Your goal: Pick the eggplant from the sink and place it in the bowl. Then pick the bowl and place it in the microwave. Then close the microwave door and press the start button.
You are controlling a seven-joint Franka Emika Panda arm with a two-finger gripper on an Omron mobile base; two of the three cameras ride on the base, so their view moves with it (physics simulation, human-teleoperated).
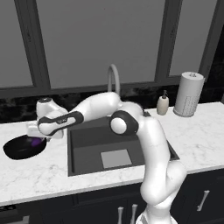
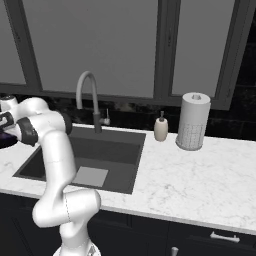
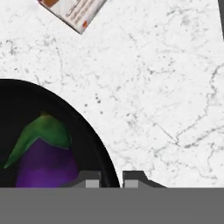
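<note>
The black bowl [image 1: 19, 149] sits on the white marble counter left of the sink [image 1: 87, 142]. The purple eggplant [image 1: 36, 141] lies inside it. In the hand view the eggplant [image 3: 46, 162] shows a green cap and rests against the bowl's [image 3: 43, 105] wall. My gripper [image 3: 111, 179] reaches down over the bowl's right rim, with one fingertip [image 3: 92, 180] inside the rim and the other outside. The jaws stand narrow and pinch the rim. In the left base view the gripper [image 1: 41, 138] sits at the bowl's right edge. The microwave is out of view.
A tan-and-red flat packet [image 3: 74, 13] lies on the counter beyond the bowl. The curved faucet [image 1: 113, 76] rises behind the sink. A soap bottle [image 1: 163, 103] and a paper towel roll [image 1: 189, 94] stand at the back right. My arm spans the sink.
</note>
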